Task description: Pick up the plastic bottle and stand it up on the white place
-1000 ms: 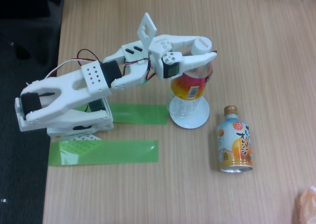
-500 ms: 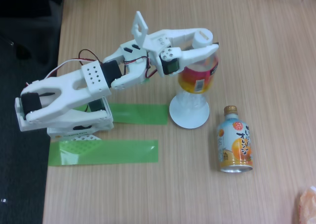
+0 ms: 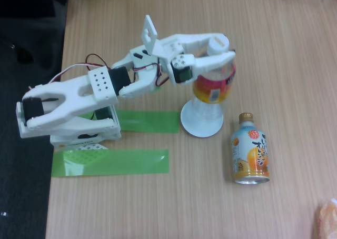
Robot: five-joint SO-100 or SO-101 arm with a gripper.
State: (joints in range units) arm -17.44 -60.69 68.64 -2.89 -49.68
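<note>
Since base sits on dish, pincer grips bottle high w/ cap end, keeping it upright.

Clear bottle upright, white dish beneath

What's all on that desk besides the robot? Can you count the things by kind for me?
Clear plastic bottle, held in the tool: 1
Orange drink can-bottle: 1
White dish: 1
Green tape strips: 3
Peach-coloured thing at the edge: 1
Total: at least 7
</note>
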